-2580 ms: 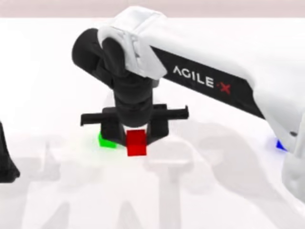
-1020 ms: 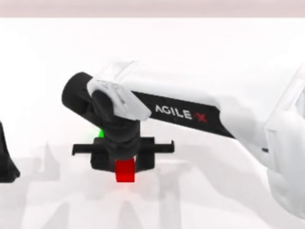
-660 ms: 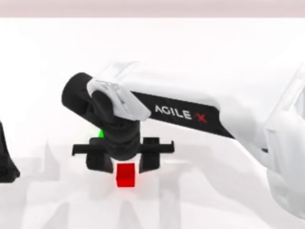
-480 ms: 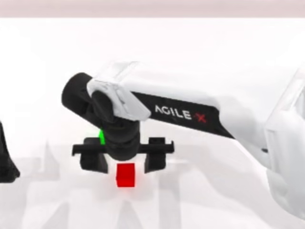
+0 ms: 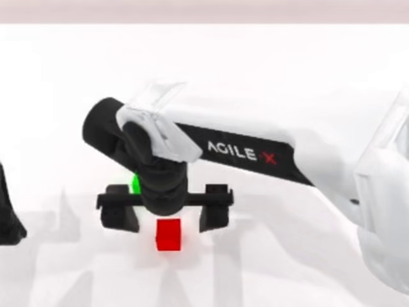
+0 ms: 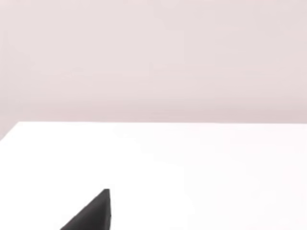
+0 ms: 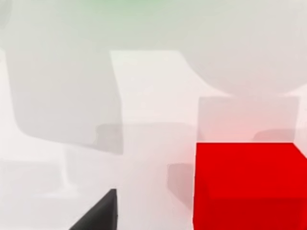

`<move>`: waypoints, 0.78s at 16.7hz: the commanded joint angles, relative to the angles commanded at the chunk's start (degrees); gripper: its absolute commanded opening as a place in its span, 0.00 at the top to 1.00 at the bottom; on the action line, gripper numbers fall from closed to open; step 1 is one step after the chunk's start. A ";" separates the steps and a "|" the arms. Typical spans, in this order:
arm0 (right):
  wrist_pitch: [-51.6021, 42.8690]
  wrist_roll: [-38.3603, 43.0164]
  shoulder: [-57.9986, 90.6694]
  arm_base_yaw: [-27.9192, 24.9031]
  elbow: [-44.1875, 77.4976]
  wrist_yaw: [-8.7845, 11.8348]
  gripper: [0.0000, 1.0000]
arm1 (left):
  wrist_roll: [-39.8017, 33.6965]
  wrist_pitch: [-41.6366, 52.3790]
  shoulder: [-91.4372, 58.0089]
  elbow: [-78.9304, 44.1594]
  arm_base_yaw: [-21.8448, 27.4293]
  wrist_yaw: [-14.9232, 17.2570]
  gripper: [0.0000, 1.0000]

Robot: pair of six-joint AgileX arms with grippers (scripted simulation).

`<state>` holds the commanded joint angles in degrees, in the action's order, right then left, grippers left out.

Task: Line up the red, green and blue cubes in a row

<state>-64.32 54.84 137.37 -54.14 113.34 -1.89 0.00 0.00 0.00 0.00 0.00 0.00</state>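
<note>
The red cube [image 5: 169, 234] sits flat on the white surface [image 5: 287, 268], near the front-middle in the top view. Nothing holds it. In the right wrist view it shows big & close [image 7: 249, 184].

Just behind it & a bit to the left peeks the green cube [image 5: 135, 184], mostly hidden under the arm. Only a small green bit shows, so can't tell if the 2 cubes touch.

Right above the red cube hangs the right end effector [image 5: 165, 214]. Its 2 black fingers are spread wide, 1 on each side of the cube, not touching it. So it's open & holding nothing.

The left end effector [image 5: 9, 217] is parked at the left edge of the surface; can't tell if it's open or closed.

How far along: red looks put down next to green, so approx 1 of 3 is placed. The blue cube isn't in view now, prob. behind the big white arm. It & green seem to be what's left.

Count: 1 red cube, 1 green cube, 0 blue seen, 2 arms.
</note>
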 joint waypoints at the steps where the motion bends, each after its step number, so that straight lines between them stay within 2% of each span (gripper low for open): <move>1: -0.19 0.00 0.00 -0.04 0.19 -0.01 0.00 | 0.00 0.00 0.00 0.00 0.00 0.00 0.00; 8: -13.06 0.23 -1.32 -0.64 11.38 -0.01 0.00 | 0.00 0.00 0.00 0.00 0.00 0.00 0.00; 13: -14.47 0.14 -1.53 -0.41 12.80 0.01 0.00 | 0.00 0.00 0.00 0.00 0.00 0.00 0.00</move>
<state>-78.79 54.98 135.84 -54.55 126.14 -1.88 0.00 0.00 0.00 0.00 0.00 0.00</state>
